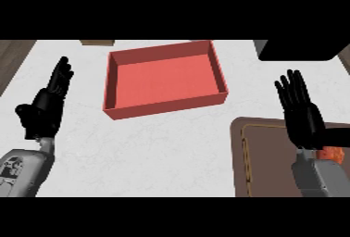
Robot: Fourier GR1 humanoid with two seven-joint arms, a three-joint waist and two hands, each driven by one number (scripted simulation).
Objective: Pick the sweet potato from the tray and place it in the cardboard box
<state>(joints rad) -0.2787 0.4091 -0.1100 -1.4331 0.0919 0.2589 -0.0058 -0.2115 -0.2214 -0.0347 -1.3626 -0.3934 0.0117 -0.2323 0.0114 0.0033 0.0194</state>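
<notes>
An open red box [164, 78] sits on the white counter at upper centre, with nothing inside it. A brown tray [263, 157] lies at the lower right. An orange sweet potato [332, 153] shows only as a small patch on the tray, mostly hidden behind my right wrist. My right hand [302, 115] is open with fingers straight up, above the tray's far edge. My left hand [46, 104] is open at the left, fingers pointing up, over bare counter left of the box.
A black object [301, 48] stands at the upper right corner. A small tan block [97, 42] lies at the counter's far edge. Wooden floor shows beyond the counter's left edge [14, 55].
</notes>
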